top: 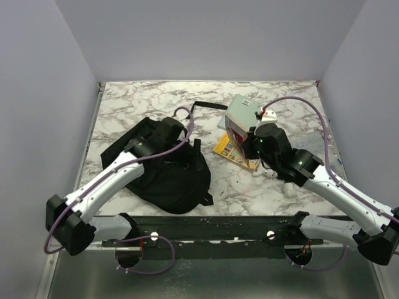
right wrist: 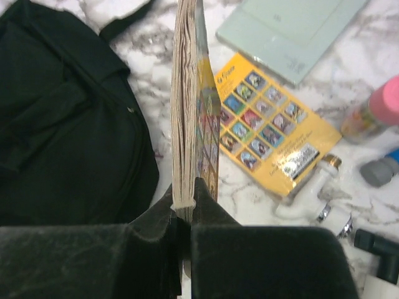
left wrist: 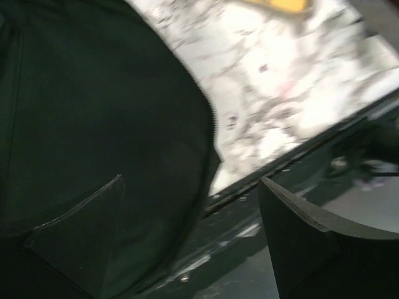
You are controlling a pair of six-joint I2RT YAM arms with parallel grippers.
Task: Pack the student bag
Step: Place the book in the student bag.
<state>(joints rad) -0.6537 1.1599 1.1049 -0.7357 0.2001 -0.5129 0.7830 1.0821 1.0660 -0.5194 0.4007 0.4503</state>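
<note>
Since your right hand is clenched on one edge of a thin book, holding it edge-on over the counter, the step in hand looks like carrying that book across to the student bag. The bag lies slumped on the left side of the counter, near the front edge. Your left hand sits over the bag's upper part, released, with nothing between its fingers. Its wrist view shows one finger standing beside the black fabric, touching nothing that I can see. None of the views shows clearly where the bag's mouth is or whether it gapes, so I would have the left hand pinch the top fabric and lift it before the book arrives. The grip on the book is narrow, so the pages will probably flop or pivot if you swing fast. Move slowly and bring the book in edge first, in line with the opening. Stay clear of the yellow book and the pale green book, and let go only once most of the book is inside.
</note>
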